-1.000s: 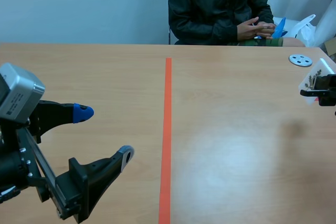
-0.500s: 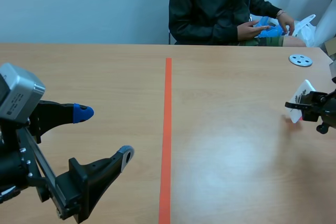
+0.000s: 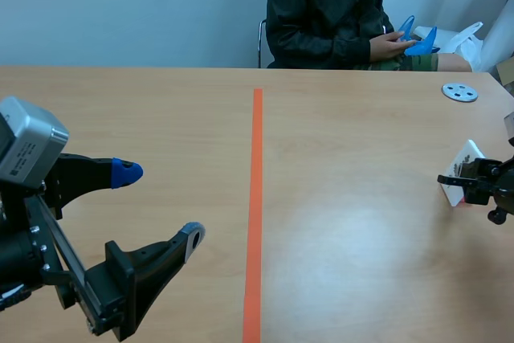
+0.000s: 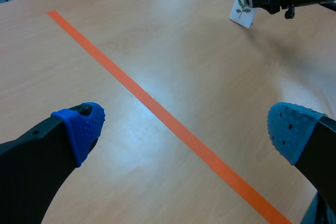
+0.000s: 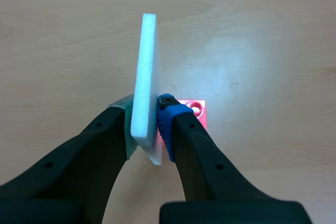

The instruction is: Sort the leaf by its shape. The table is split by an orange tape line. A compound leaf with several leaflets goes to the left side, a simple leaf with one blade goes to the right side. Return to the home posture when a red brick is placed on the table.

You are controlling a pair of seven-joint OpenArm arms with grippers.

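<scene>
Pinched edge-on between the two pads of the right hand [image 5: 144, 119]: a white foam card [image 5: 144, 82], printed on one face with a sprig of several small leaflets. Upright with a slight tilt, low over the desk [image 3: 361, 263] at the right edge of the scene, well right of the orange tape line [image 3: 255, 198]. Cannot tell whether its lower corner touches the wood. Just beside the card's lower edge, close by the blue pad [image 5: 168, 109]: a small pink-red block [image 5: 193, 109] with a round hole. Well apart, at the near left: the left hand [image 3: 161, 205], spread wide on nothing, over bare desk left of the line. Toward the far right, a grey disc [image 3: 459, 92] with holes. Beyond the far edge, a seated person [image 3: 329, 6] in a dark jacket, with something blue in the hands.
</scene>
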